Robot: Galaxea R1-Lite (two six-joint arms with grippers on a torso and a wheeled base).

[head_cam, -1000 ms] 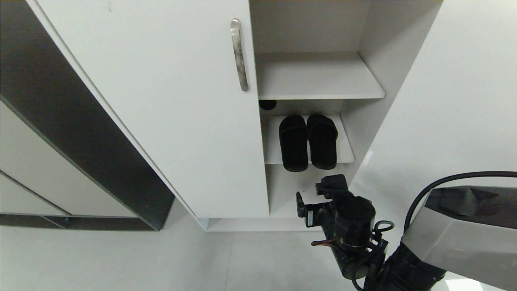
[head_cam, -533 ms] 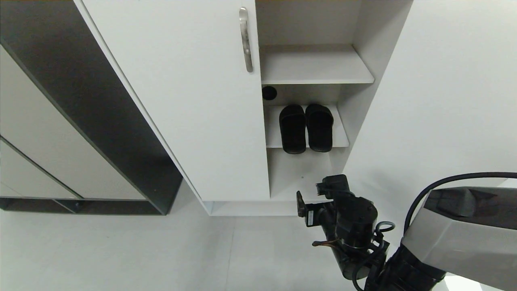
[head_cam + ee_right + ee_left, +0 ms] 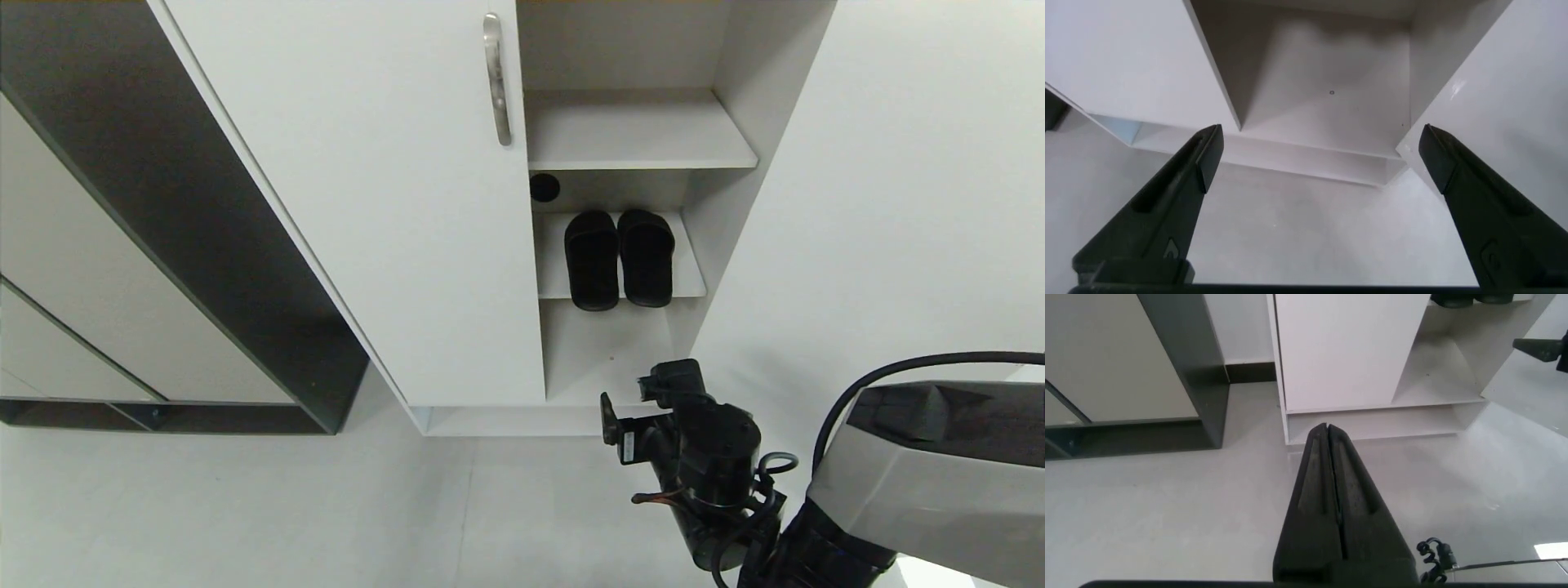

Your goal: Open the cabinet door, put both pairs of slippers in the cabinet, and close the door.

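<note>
One pair of black slippers (image 3: 619, 257) lies side by side on the middle shelf (image 3: 691, 282) of the white cabinet, whose right half stands open. Its open door (image 3: 898, 204) swings out to the right. The left door (image 3: 367, 204), with a metal handle (image 3: 495, 77), is closed. My right gripper (image 3: 641, 400) hangs open and holds nothing, low in front of the bare bottom compartment (image 3: 1323, 90), with its fingers (image 3: 1184, 188) spread wide. My left gripper (image 3: 1328, 431) is shut with nothing in it, above the floor before the cabinet's base (image 3: 1372, 425).
The top shelf (image 3: 637, 135) is bare. A small round dark thing (image 3: 544, 187) sits at the back above the slipper shelf. A dark-framed grey-fronted cabinet (image 3: 163, 212) stands left of the white one. Pale open floor (image 3: 326, 506) spreads in front.
The head view shifted between the oldest frame and half a second ago, so the cabinet looks farther off and higher. Since then my right gripper has sunk slightly.
</note>
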